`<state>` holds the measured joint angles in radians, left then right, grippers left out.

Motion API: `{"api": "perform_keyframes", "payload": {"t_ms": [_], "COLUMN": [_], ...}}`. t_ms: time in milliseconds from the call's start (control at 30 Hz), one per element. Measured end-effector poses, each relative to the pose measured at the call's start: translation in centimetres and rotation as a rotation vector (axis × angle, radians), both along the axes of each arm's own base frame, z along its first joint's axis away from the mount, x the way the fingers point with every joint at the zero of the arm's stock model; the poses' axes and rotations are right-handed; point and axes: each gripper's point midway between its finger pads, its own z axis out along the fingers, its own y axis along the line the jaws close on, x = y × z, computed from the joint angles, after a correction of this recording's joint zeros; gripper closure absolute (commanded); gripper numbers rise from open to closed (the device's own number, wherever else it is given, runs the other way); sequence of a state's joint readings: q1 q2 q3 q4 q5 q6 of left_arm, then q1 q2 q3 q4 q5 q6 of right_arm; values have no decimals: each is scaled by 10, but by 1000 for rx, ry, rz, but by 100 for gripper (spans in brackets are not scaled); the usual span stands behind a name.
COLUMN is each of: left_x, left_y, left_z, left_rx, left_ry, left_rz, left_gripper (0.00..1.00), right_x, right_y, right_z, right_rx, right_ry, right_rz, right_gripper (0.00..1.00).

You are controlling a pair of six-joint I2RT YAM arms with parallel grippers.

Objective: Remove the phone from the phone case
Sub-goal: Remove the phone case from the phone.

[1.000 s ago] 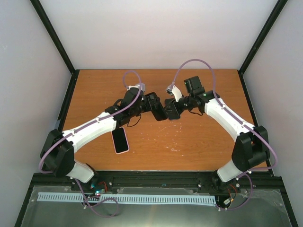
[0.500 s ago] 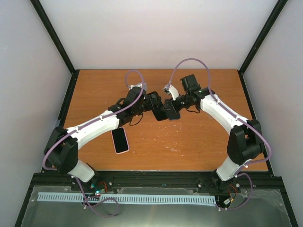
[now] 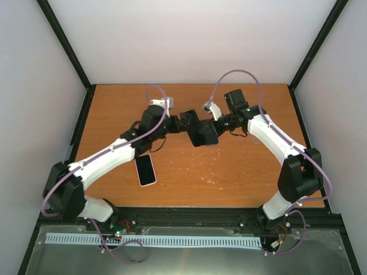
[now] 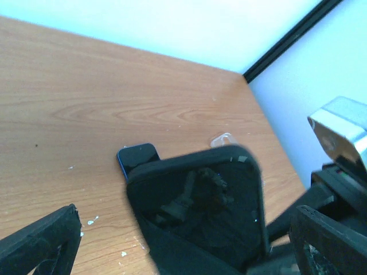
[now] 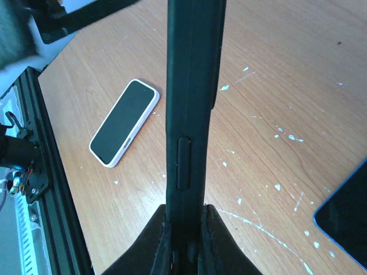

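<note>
The phone in its black case (image 3: 202, 136) is held above the middle of the table between the two arms. My right gripper (image 3: 213, 130) is shut on its lower end; in the right wrist view the case (image 5: 192, 86) stands edge-on, rising from the gripper (image 5: 186, 213), with a side button showing. My left gripper (image 3: 184, 121) is open. In the left wrist view its gripper (image 4: 186, 220) has its fingers (image 4: 43, 243) spread wide on either side of the cased phone (image 4: 200, 206), with gaps on both sides. The phone's glossy screen faces that camera.
A pale-cased phone (image 3: 145, 169) lies screen up on the table at front left, also in the right wrist view (image 5: 125, 121). A bare dark phone with a blue edge (image 4: 137, 156) lies under the held one, also in the right wrist view (image 5: 347, 215). A small clear piece (image 4: 222, 139) lies beside it.
The held phone and the left gripper have shifted slightly toward the far side of the table. The left arm has drawn back a little to the left and its gripper sits farther back beside the phone.
</note>
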<state>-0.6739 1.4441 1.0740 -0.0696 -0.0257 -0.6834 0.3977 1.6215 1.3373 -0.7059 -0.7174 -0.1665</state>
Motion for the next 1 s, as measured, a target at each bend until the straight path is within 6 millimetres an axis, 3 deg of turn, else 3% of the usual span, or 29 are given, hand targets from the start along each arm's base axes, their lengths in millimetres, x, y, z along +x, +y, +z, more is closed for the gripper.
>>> {"api": "perform_keyframes", "payload": {"t_ms": [200,367,500,700,800,1000], "left_x": [-29,-56,-76,-96,-100,-105], "left_y": [31,23,4,-14,-19,-24], "left_z": [26,16,19,23,19,17], "left_rx": [-117,-208,-291,-406,-439,-487], "left_ry": [-187,-257,-309,-352,-336,-307], "left_rz": [-124,-324,-502,-694,-745,-805], "left_gripper": [3,19,23,42,53,60], "right_x": [-9,-40,-64,-89,-96,-101], "right_y": [-25,-30,-25,-26,-28,-29], "right_z": [36,62,61,40,33,39], "right_rx": [55,151,217,255,257,271], "right_ry": [-55,-92,-40,53,76,56], "right_rz": [-5,105,190,235,242,248], "right_gripper": [97,97,97,97,97,97]}}
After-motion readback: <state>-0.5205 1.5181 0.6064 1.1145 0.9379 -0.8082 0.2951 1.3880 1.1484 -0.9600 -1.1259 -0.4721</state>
